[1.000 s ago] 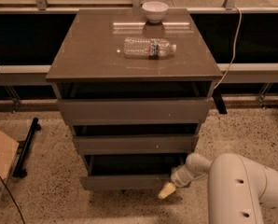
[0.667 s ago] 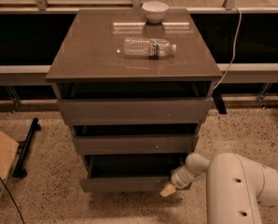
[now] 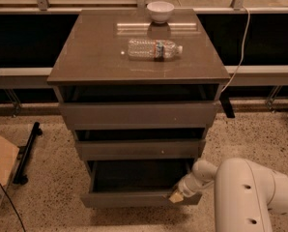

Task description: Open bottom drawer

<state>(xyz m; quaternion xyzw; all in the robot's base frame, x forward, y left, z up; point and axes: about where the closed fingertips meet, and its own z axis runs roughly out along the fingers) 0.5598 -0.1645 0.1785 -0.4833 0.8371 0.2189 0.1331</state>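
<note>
— What fills the room from where you stand?

— The grey-brown cabinet, square in the middle on the speckled floor, with three drawers stacked down its front. Next in size is the robot's white arm, which comes in low from the right corner and reaches left toward the foot of the cabinet.

— And the drawers?

— The top drawer front and the middle drawer front each have a dark gap above them. The bottom drawer sits lowest, just above the floor. It stands pulled out toward me, so I look down into its dark, shallow box.

— Anything else around?

— A cardboard box is on the floor well off to the left. On the cabinet top a clear plastic bottle lies on its side, and a white bowl sits upright behind it near the back edge, apart from the bottle.

— The claw?

— The gripper is at the right end of the bottom drawer's front, its yellowish tip against the top edge there. Whether it is open or closed I cannot tell.
</note>
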